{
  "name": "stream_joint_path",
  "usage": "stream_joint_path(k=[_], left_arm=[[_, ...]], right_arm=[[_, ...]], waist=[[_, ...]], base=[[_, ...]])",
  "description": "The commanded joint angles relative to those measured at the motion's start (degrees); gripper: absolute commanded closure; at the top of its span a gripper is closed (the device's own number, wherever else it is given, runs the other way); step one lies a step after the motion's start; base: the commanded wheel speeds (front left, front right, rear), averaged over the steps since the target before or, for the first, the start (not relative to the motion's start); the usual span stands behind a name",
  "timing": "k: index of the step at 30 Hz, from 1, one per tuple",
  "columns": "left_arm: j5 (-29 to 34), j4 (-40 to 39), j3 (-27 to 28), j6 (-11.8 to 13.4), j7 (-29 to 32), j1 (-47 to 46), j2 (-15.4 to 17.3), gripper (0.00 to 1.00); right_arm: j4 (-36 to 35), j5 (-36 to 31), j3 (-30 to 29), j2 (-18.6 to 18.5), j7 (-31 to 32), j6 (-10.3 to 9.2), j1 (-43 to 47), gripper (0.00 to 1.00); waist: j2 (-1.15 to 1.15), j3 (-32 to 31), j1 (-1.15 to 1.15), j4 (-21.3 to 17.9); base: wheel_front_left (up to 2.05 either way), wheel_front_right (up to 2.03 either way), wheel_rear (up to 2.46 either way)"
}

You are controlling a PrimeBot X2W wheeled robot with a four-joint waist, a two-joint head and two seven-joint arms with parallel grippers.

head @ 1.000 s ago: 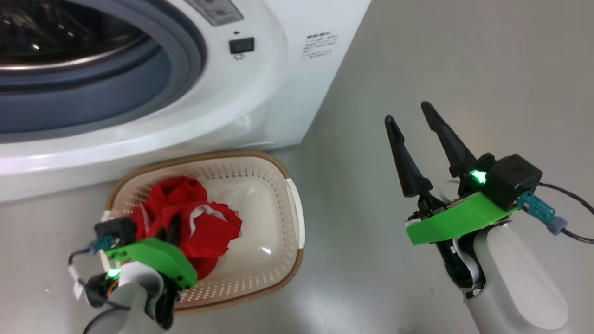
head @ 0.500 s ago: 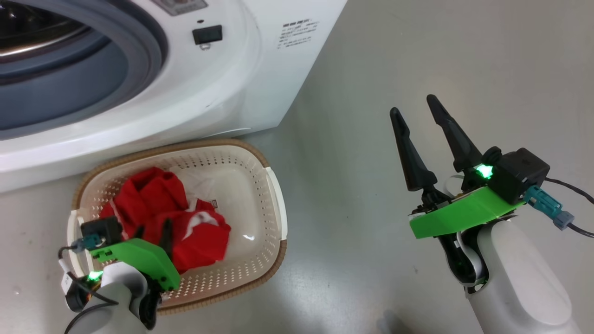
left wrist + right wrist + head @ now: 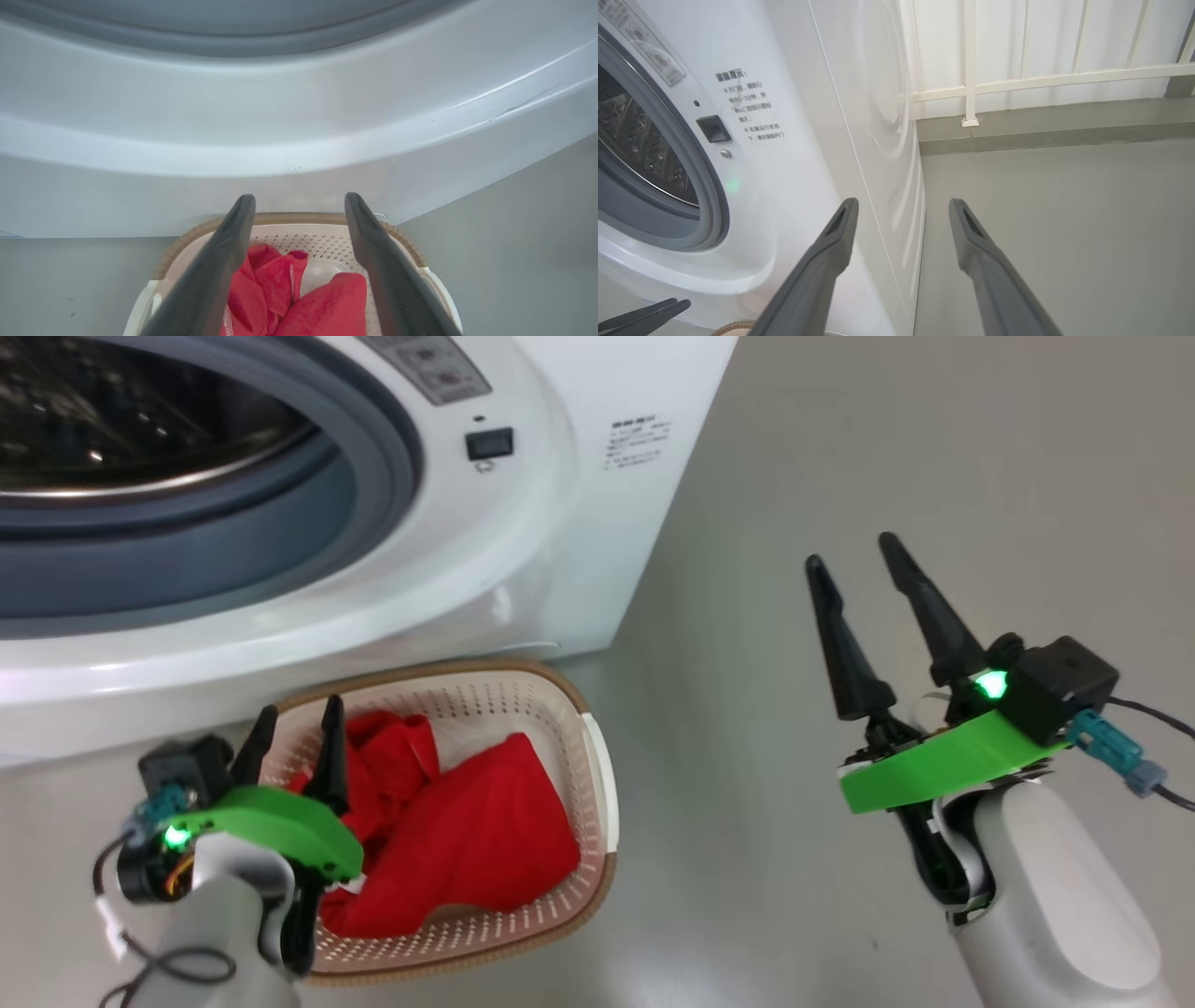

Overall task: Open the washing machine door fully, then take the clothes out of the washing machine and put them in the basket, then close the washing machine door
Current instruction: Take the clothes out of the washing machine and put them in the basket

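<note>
The washing machine stands at the upper left, its steel drum and grey gasket exposed; its door is out of view. Just in front of it on the floor sits the basket, with the red clothes lying inside. My left gripper is open and empty above the basket's left side, fingers pointing toward the machine. In the left wrist view the left gripper frames the clothes and the basket. My right gripper hangs open and empty over bare floor to the right.
Grey floor stretches right of the machine. In the right wrist view, the right gripper points past the machine's side panel at a white railed wall. The left gripper's fingertips peek in at the bottom left.
My left gripper has risen out of the red clothes, which stay in the basket and lie more spread out. The head camera has shifted. The right gripper has barely moved.
</note>
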Motion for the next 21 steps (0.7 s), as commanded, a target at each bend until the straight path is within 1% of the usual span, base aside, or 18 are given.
stream_joint_path(k=[1, 6, 12, 14, 16, 21], left_arm=[[1.47, -4.53, 3.10, 0.62, -0.68, 3.99, 1.30, 0.00], [5.15, -13.97, 7.31, 0.51, -0.69, 9.01, -0.01, 0.00], [7.63, -22.32, 11.21, -0.52, -0.69, 13.76, -1.58, 0.00], [7.99, -24.30, 11.32, -0.93, -0.69, 14.70, -1.83, 0.00], [7.30, -25.62, 10.15, -1.47, -0.69, 15.53, -2.04, 0.00], [6.63, -28.99, 9.00, -1.81, -0.70, 16.92, -2.18, 0.00]], right_arm=[[-1.28, -0.41, -0.06, 0.34, -0.36, 0.37, 1.29, 0.00], [-1.66, -1.41, -2.35, 0.34, -0.36, 0.37, 2.72, 0.00], [-1.64, -1.84, -3.00, 0.34, -0.36, 0.37, 4.69, 0.00], [-1.57, -1.86, -3.26, 0.35, -0.36, 0.37, 5.21, 0.00], [-1.48, -1.90, -3.51, 0.35, -0.36, 0.37, 5.73, 0.00], [-1.29, -2.06, -3.59, 0.35, -0.36, 0.37, 6.60, 0.00]], waist=[[0.00, -3.60, 0.00, 2.55], [0.00, -6.55, 0.00, 4.21], [0.00, -10.53, 0.00, 5.34], [0.00, -11.54, 0.00, 5.53], [0.00, -12.56, 0.00, 5.74], [0.00, -14.32, 0.00, 5.80]], base=[[0.00, 0.00, 0.00], [0.00, 0.00, 0.00], [0.00, 0.00, 0.00], [0.00, 0.00, 0.00], [0.00, 0.00, 0.00], [0.00, 0.00, 0.00]])
